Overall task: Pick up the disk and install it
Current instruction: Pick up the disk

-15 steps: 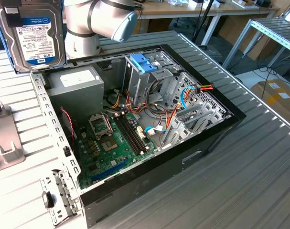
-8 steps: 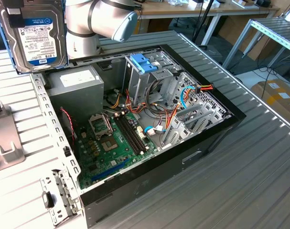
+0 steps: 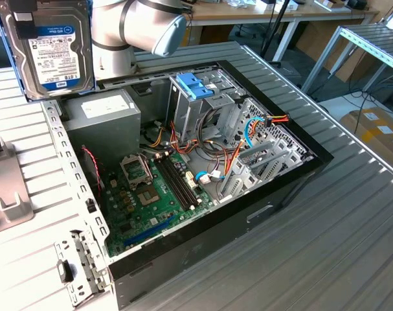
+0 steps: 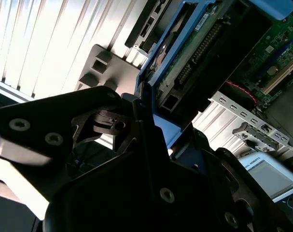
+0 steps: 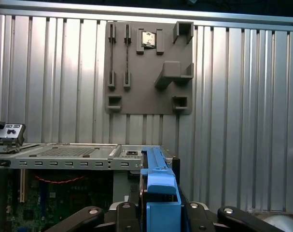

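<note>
- One hand point(image 5: 160, 215): closed on the disk point(image 3: 48, 26), gripping it by both flanks.
- One disk: held aloft over the worktop point(image 3: 338, 246), at 10 o'clock of the open computer case point(image 3: 202, 162) in the exterior view.
- Exterior view: the disk's label point(image 3: 57, 58) shows. First wrist view: its blue side piece point(image 5: 160, 193), edge-on.
- One grey fixture plate point(image 5: 148, 67) lies flat on the worktop.
- Inside the case: one power supply point(image 3: 102, 113), one drive cage point(image 3: 196, 87).
</note>
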Robot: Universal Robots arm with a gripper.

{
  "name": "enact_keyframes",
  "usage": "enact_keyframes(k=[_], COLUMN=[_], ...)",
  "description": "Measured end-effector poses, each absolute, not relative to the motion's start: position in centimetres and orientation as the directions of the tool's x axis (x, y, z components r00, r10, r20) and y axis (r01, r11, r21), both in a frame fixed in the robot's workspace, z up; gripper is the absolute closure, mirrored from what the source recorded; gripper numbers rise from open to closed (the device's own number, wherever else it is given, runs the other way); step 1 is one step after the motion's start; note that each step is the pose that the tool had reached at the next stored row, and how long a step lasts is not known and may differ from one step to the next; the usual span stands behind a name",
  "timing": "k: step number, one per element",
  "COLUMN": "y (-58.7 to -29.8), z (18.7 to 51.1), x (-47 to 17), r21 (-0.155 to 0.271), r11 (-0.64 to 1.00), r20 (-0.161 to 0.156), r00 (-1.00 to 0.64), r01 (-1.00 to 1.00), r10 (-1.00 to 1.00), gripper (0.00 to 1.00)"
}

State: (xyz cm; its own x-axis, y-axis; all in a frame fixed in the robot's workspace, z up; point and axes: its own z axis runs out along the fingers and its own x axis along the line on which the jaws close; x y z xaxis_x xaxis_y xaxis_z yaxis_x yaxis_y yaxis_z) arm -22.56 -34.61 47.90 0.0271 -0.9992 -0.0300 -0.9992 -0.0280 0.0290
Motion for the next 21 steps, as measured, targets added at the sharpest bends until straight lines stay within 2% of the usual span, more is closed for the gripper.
enact_keyframes(k=[21], y=[-35.48], z=[47.86], x=[-21.71], r21=[0.029], r11=[-0.028], r20=[-0.030], r00=[0.027], r01=[-0.999], r10=[-0.999], gripper=[0.63])
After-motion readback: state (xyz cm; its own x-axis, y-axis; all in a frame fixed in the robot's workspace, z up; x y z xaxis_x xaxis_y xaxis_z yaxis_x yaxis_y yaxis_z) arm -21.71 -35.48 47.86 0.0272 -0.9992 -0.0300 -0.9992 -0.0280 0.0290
